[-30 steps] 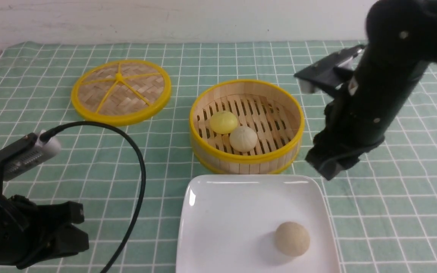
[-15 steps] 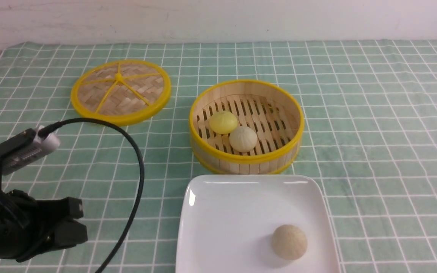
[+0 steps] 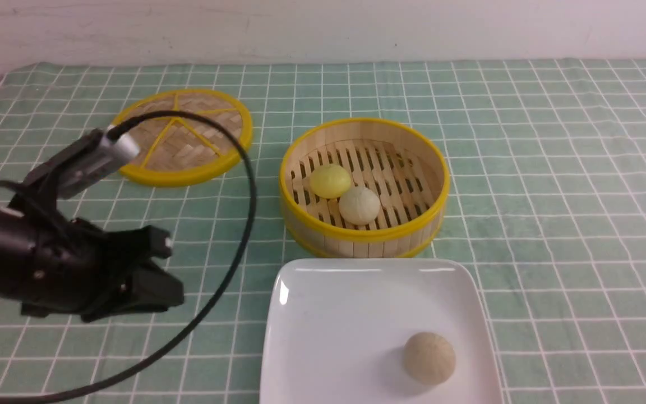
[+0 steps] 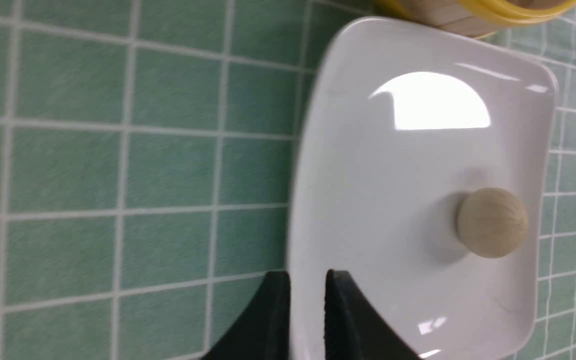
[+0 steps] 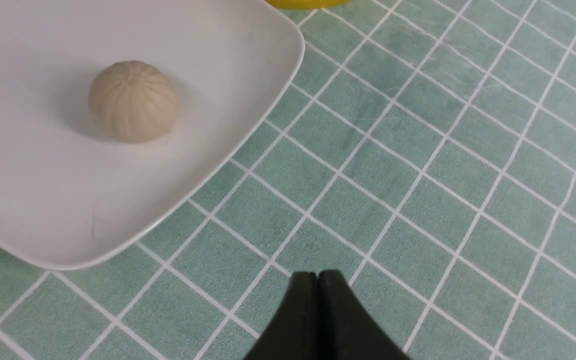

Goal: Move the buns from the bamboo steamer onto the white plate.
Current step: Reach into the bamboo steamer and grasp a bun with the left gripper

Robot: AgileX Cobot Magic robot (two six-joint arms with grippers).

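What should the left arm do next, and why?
Probably carry the left gripper over the bamboo steamer, above the yellow bun on its left side. That and a beige bun lie inside, only one bun sits on the white plate, and the right gripper is shut, off beside the plate.

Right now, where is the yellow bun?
In the front view, the yellow bun lies in the steamer, on its left half, with a beige bun close beside it, nearer the plate.

Woven lid (image 3: 188, 148) flat on green checked cloth (image 3: 553, 168), far left.
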